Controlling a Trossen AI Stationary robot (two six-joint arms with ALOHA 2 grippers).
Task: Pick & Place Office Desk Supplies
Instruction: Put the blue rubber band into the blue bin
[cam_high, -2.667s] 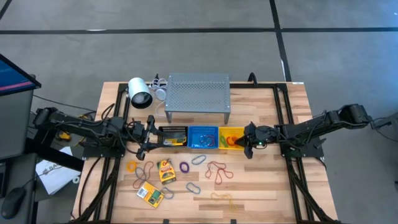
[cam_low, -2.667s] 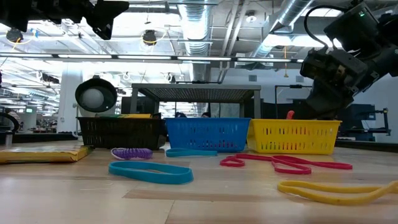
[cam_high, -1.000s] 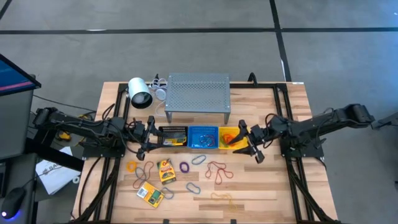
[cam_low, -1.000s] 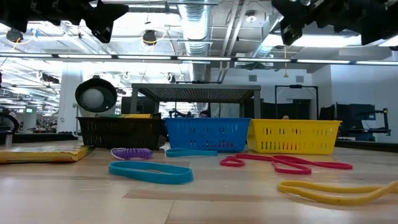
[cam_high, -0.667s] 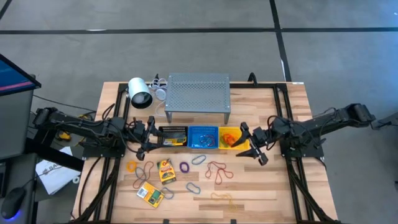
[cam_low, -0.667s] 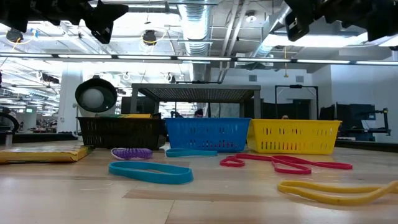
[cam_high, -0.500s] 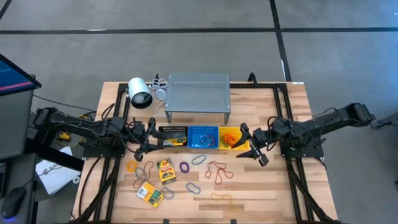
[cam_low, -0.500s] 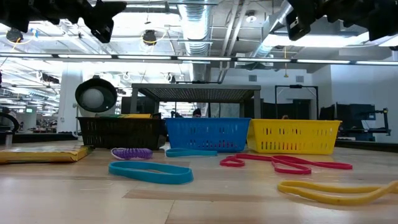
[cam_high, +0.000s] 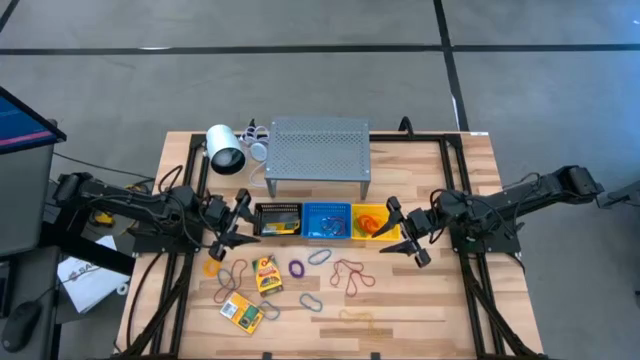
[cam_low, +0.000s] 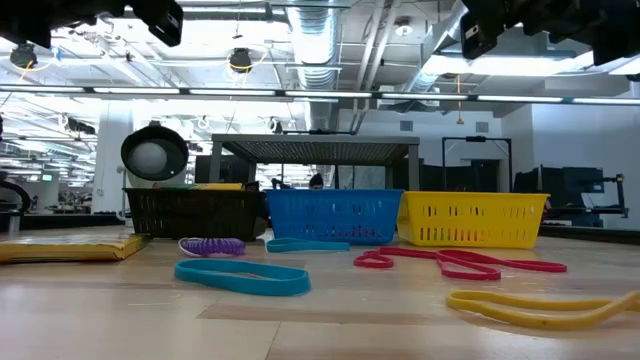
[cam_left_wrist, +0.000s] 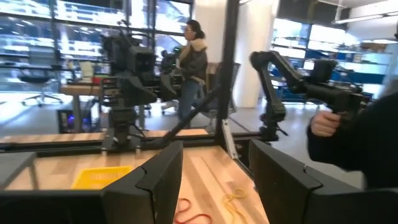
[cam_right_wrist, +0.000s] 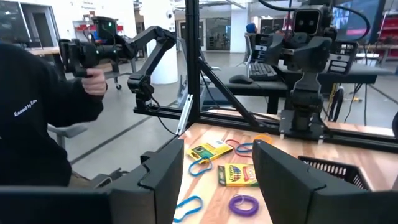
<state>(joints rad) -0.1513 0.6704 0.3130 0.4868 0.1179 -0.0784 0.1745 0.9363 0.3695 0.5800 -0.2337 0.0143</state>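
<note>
The supplies lie loose on the table's near half: two yellow-and-green crayon packs (cam_high: 267, 273) (cam_high: 242, 314), a purple band (cam_high: 297, 267), a red band (cam_high: 350, 275), a yellow band (cam_high: 357, 318), red-brown bands (cam_high: 235, 277) and blue rubber bands (cam_high: 311, 300). My left gripper (cam_high: 228, 226) hangs open and empty high over the table, just left of the black basket (cam_high: 278, 220). My right gripper (cam_high: 402, 232) hangs open and empty at the yellow basket's (cam_high: 372, 221) right end. An orange band lies in that basket.
A blue basket (cam_high: 326, 221) stands between the black and yellow ones. Behind them are a grey perforated shelf (cam_high: 318, 150) and a white lamp-like cylinder (cam_high: 224, 150). Black rails (cam_high: 455, 200) run along the table's sides. A person's sleeve and hand (cam_right_wrist: 37, 106) show beyond the table.
My left gripper has risen and drawn a little toward the table's left edge, still open. My right gripper has opened and risen well up, away from the yellow basket, and then held still. No supply has moved.
</note>
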